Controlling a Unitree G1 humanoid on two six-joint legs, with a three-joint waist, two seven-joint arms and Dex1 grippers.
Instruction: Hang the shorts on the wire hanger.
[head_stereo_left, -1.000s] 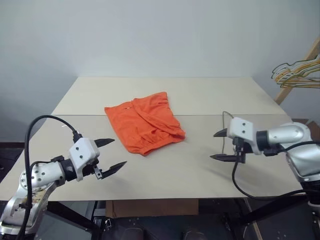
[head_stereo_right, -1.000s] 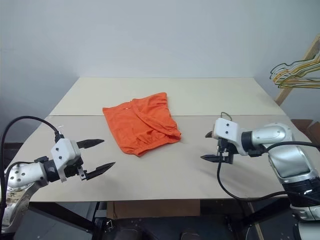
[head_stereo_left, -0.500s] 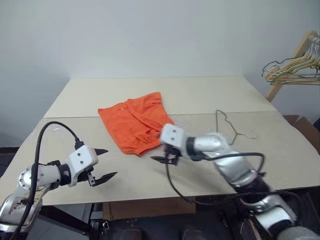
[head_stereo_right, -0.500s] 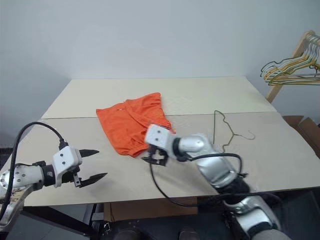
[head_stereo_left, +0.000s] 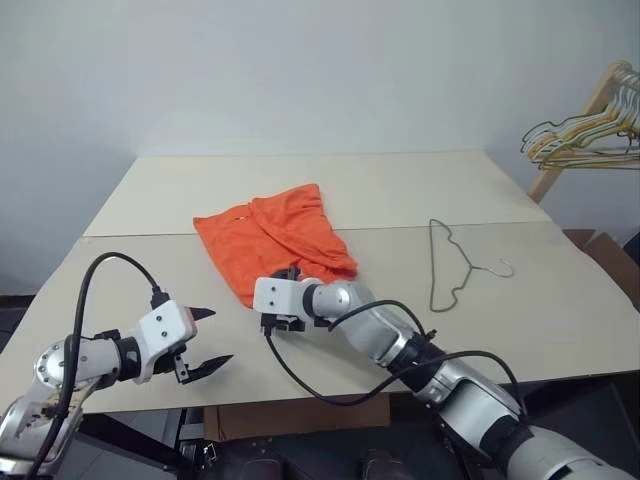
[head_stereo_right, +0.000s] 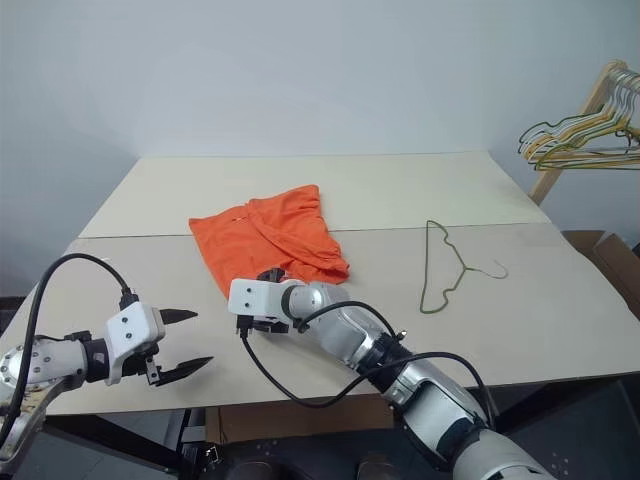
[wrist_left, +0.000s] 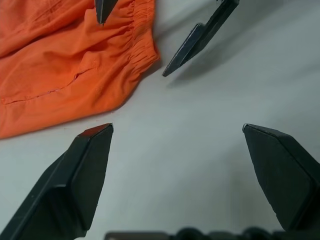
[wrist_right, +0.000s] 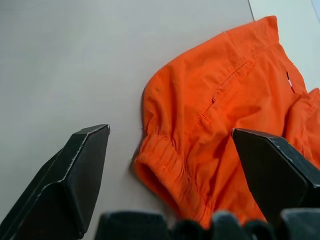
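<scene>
On the table's (head_stereo_left: 560, 320) near left edge the left gripper (head_stereo_left: 202, 341) hovers, fingers spread and empty. Next, the shorts (head_stereo_left: 270, 240) lie flat, the right gripper (head_stereo_left: 283, 300) at their gathered waistband, fingers apart, probably lining up a pinch. Well right lies the wire hanger (head_stereo_left: 452, 262), untouched. No readable writing; a tiny tag shows on the fabric.

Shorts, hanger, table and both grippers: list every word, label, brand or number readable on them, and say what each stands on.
No readable text.
The shorts carry a small dark and red tag at one edge, too small to read.
The wire hanger, the table, the left gripper and the right gripper show no lettering.
</scene>
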